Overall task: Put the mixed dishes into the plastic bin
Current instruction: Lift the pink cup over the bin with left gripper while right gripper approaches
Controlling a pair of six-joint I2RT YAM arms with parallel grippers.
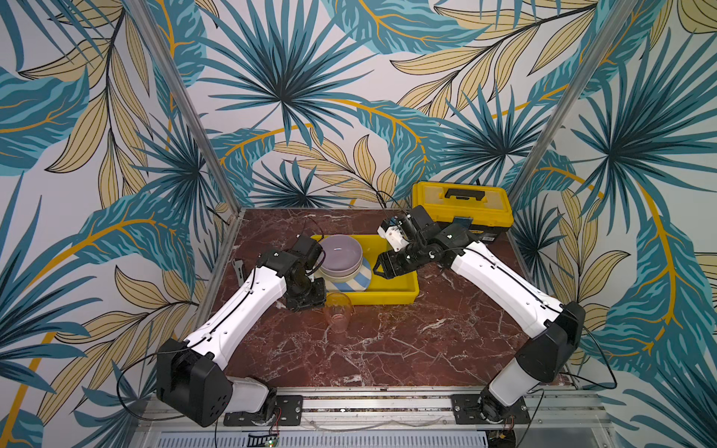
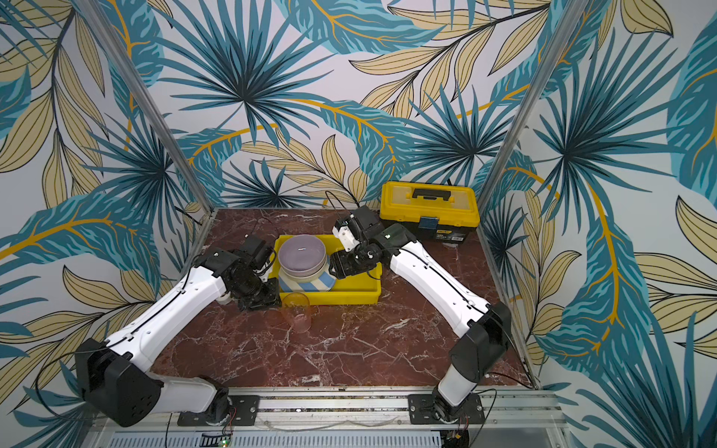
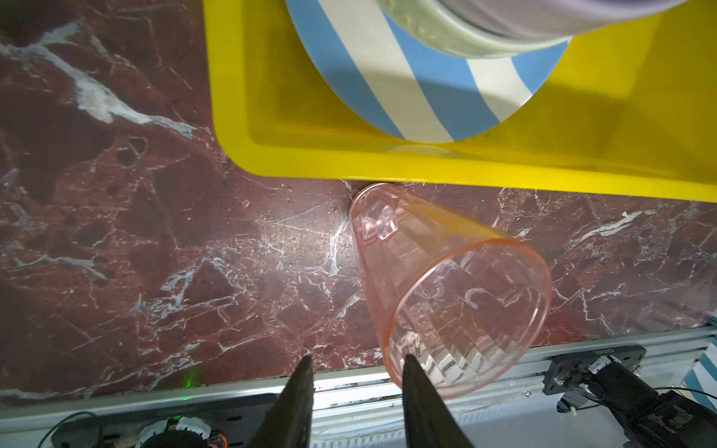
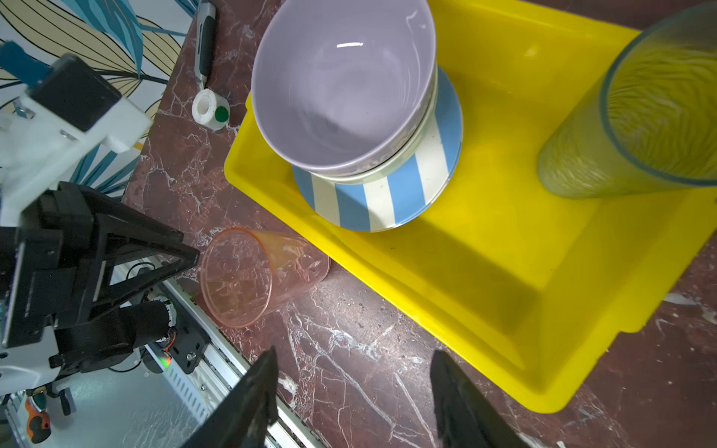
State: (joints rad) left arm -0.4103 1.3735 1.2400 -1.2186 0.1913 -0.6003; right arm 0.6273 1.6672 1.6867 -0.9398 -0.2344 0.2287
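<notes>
**Bimanual cell, seen from above and from both wrists.** We find the yellow plastic bin [image 1: 392, 296] in the middle of the marble table [image 1: 388, 349]. It holds a stack: a blue-and-white striped plate [image 1: 351, 285] at the bottom, a pale green bowl [image 3: 446, 35] on it, and a lilac bowl [image 1: 340, 252] nested on top. In the right wrist view a clear ribbed tumbler [image 4: 620, 128] stands upright in the bin, apart from the stack. The one dish we see outside is a pink-tinted tumbler [image 1: 338, 316]. It stands upright on the table, its base just beside the bin's near wall and its mouth facing up.

**Grippers.** The left gripper's jaws are partly apart and hold nothing. One fingertip overlaps the pink tumbler's rim, and we cannot tell whether it sits inside the mouth. The right gripper [image 4: 353, 360] has its jaws wide and empty, and hangs above the bin beside the stack.

**Handling, as we judge it.** The pink tumbler looks thin-walled, light and smooth, and it stands upright. We would take it at the rim, one finger inside the mouth and one outside, or across the faceted body. A hard squeeze may flex or crack the wall, while a slack one may let it slip. The bare bin floor beside the stack offers room to set it down.
</notes>
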